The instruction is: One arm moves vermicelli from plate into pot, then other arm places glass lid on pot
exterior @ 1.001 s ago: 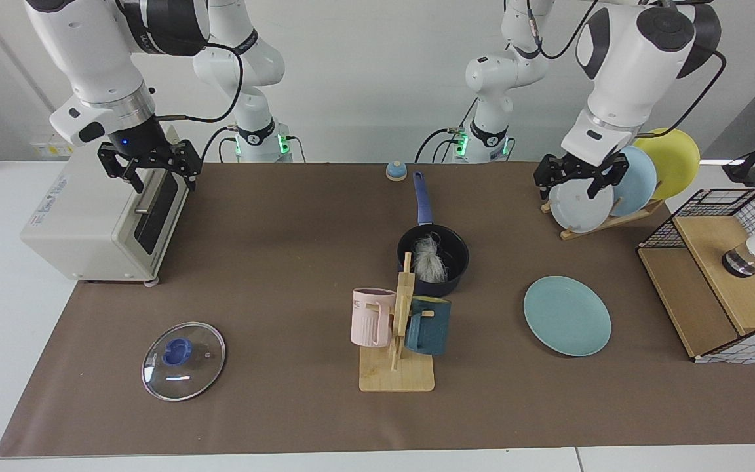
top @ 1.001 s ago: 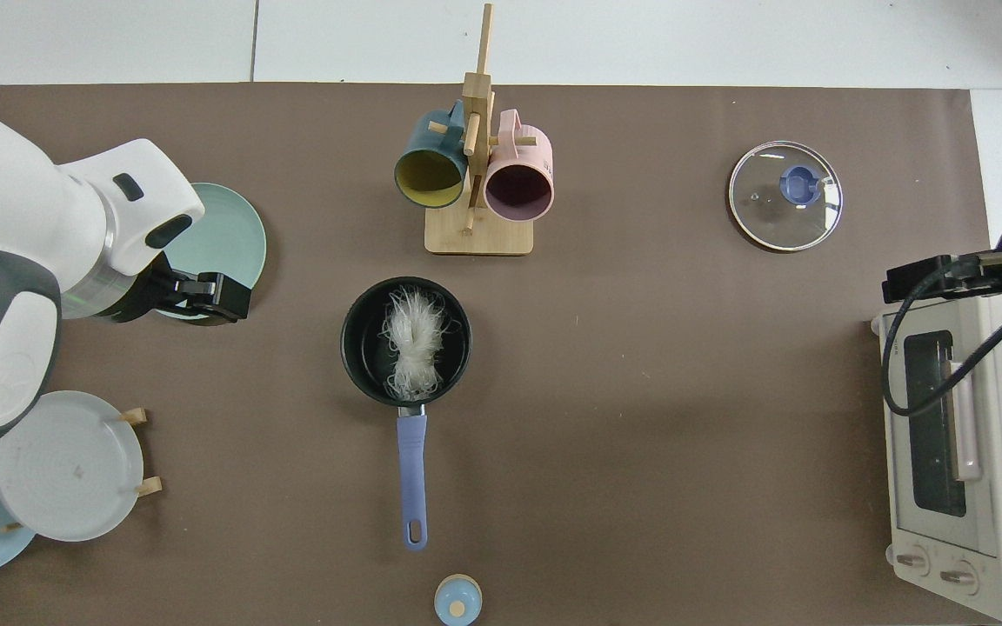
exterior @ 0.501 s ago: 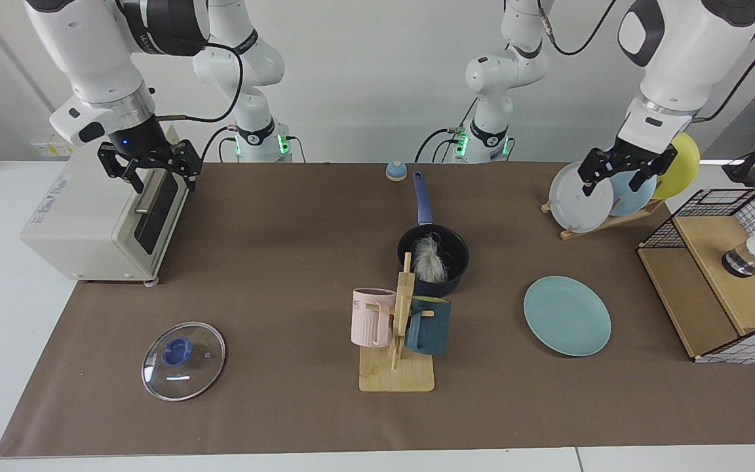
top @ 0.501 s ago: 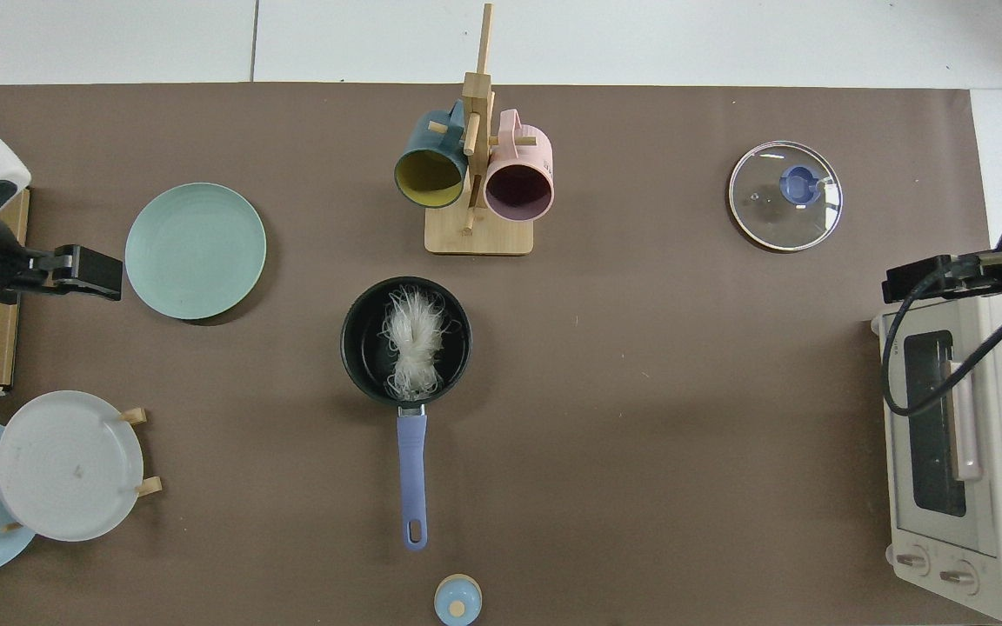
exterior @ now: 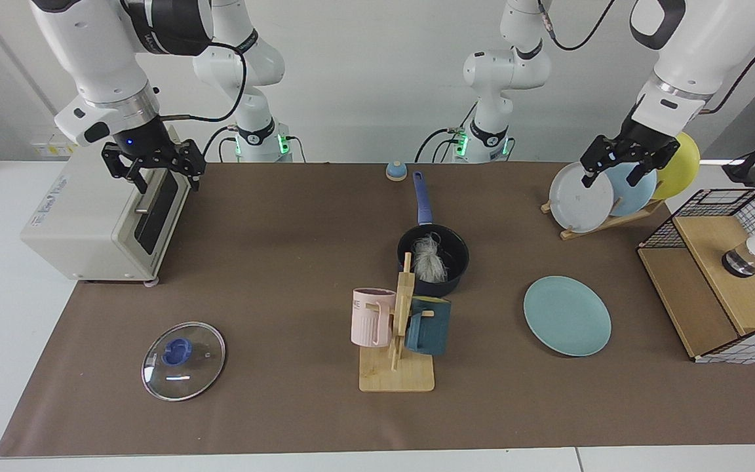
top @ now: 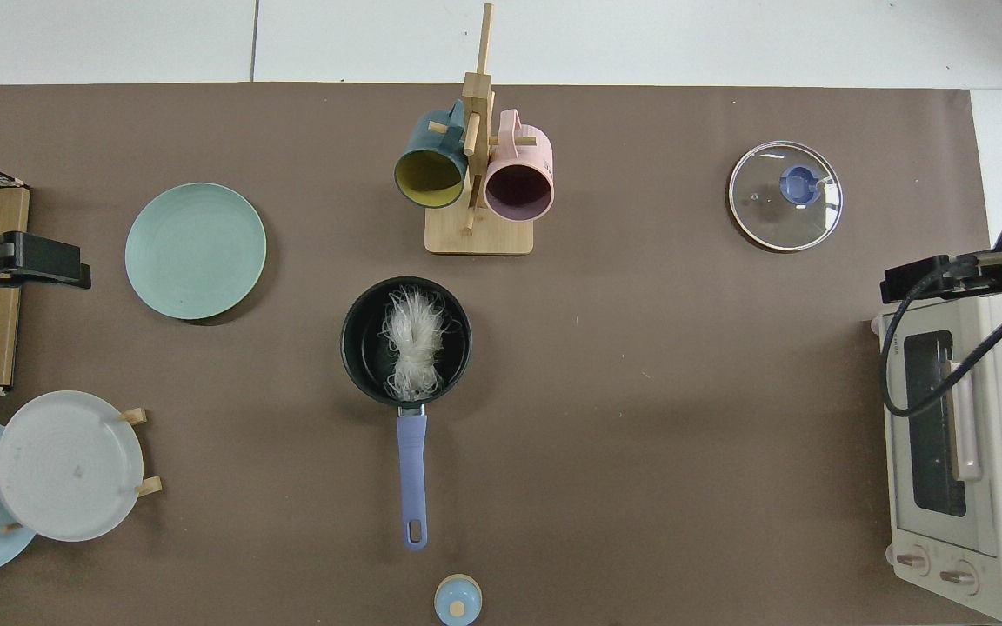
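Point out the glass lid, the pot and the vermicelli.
glass lid [top: 785, 196], top view, on the clear glass beside the blue knob.
pot [top: 360, 348], top view, on the black inside floor.
vermicelli [top: 415, 337], top view, on the middle of the white tangle.

Your two white Franka arms [exterior: 99, 59] fill the frame's upper corners, with dark grey joint bands, silver wrist rings and looping black cables. Black two-finger grippers [exterior: 153, 167] tip both; a blue light glows at upper left, green lights ring both bases.
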